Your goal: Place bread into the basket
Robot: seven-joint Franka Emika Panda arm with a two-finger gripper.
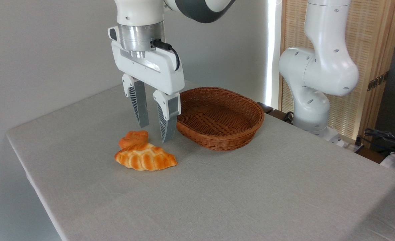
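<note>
The bread (146,158) lies on the table (217,194), left of the empty basket (219,117) and just apart from it. A smaller orange piece (133,138) touches its far side, so a careless descent could catch both or nudge the loaf aside. The gripper (154,132) hangs above, fingers fully parted, holding nothing; its tips seem clear of the bread.

The bread (146,158) lies on the counter (237,187), left of and nearer the camera than the basket (219,117), apart from it. A smaller pastry (133,138) touches the bread from behind. The gripper (154,132) hangs above them, just left of the basket's rim.
</note>
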